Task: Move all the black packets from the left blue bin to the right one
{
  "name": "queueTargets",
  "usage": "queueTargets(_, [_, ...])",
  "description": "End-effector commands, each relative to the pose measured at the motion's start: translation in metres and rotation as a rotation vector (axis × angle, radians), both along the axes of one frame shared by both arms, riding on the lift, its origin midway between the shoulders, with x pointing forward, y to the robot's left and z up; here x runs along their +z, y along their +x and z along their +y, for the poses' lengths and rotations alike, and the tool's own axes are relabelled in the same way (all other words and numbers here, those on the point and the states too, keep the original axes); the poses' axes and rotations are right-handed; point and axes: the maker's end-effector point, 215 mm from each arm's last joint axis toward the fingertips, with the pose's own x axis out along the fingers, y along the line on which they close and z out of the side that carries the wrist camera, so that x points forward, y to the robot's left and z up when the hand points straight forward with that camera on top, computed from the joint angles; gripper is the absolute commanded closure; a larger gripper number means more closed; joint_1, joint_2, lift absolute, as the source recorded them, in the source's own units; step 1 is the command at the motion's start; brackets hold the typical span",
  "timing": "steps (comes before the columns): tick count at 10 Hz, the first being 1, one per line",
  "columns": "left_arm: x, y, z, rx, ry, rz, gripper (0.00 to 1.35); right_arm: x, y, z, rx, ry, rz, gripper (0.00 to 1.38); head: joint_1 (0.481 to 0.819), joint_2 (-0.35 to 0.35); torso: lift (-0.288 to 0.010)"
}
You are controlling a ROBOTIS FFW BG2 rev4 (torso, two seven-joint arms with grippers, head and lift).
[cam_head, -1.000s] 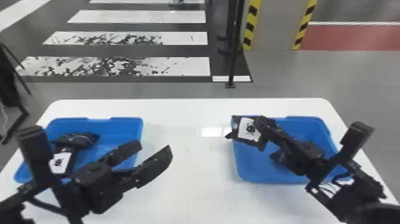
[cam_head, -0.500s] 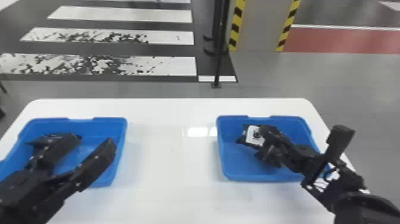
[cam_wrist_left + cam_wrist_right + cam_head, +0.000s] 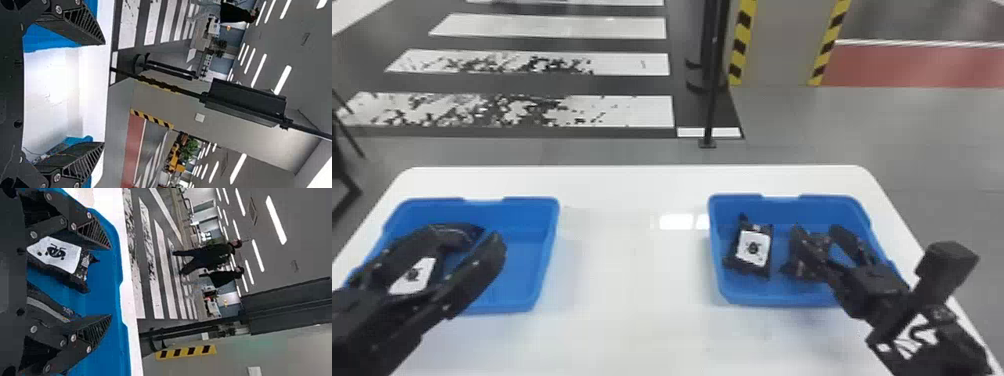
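Left blue bin (image 3: 547,265), set on the left part of a white table (image 3: 632,280); inside, one black packet with a white label (image 3: 414,276), seen between the left gripper's fingers, and a dark, unlabelled shape (image 3: 461,231) toward the bin's far side, partly covered, its outline hard to make out. Left gripper (image 3: 467,243), above this bin, entering from the lower left: two fingers spread well apart, in the head view and in the left wrist view alike, with an open gap between the tips. Behind the table, floor with broad white stripes (image 3: 547,110), worn in patches. Table middle: bare white surface with a bright reflection. Farther right, beyond the table's far edge, one thin black pole (image 3: 713,110) on a small foot, then a grey pillar (image 3: 782,45) edged in yellow and black. Right blue bin (image 3: 742,298), on the table's right part: one black packet, white label up (image 3: 753,248), lying on the bin's left side; just to its right, further dark packaging (image 3: 802,265), partly hidden by a finger, number of pieces not discernible. Right gripper (image 3: 818,234), over the right side of this bin, entering from the lower right: fingers parted, nothing pinched. Far right, behind: red floor strip (image 3: 922,67).
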Motion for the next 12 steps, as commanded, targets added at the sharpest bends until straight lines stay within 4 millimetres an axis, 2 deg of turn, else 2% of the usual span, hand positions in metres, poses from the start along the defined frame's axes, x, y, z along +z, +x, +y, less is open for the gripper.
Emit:
queueTargets(1, [-0.014, -0.002, 0.026, 0.05, 0.076, 0.049, 0.14, 0.022, -0.031, 0.005, -0.016, -0.041, -0.066, 0.12, 0.695, -0.019, -0.138])
queueTargets(2, [-0.026, -0.005, 0.048, 0.096, 0.132, 0.096, 0.14, 0.032, -0.051, 0.013, -0.011, -0.058, -0.091, 0.12, 0.695, 0.003, -0.138])
queueTargets(4, [-0.044, -0.009, 0.099, 0.201, 0.232, 0.178, 0.14, 0.04, -0.077, 0.034, 0.013, -0.027, -0.091, 0.12, 0.695, 0.089, -0.138])
queueTargets(6, [-0.061, -0.005, 0.139, 0.279, 0.284, 0.242, 0.14, 0.052, -0.1, 0.039, 0.003, -0.025, -0.09, 0.12, 0.695, 0.178, -0.138])
queueTargets(8, [-0.079, 0.018, 0.172, 0.339, 0.281, 0.272, 0.14, 0.067, -0.124, 0.043, -0.021, -0.023, -0.079, 0.13, 0.695, 0.261, -0.138])
queueTargets(10, [-0.097, 0.037, 0.201, 0.397, 0.277, 0.312, 0.14, 0.067, -0.141, 0.048, -0.02, -0.002, -0.057, 0.13, 0.695, 0.307, -0.138])
queueTargets(12, [-0.123, 0.058, 0.223, 0.439, 0.239, 0.38, 0.14, 0.062, -0.148, 0.05, -0.016, 0.017, -0.029, 0.13, 0.695, 0.35, -0.138])
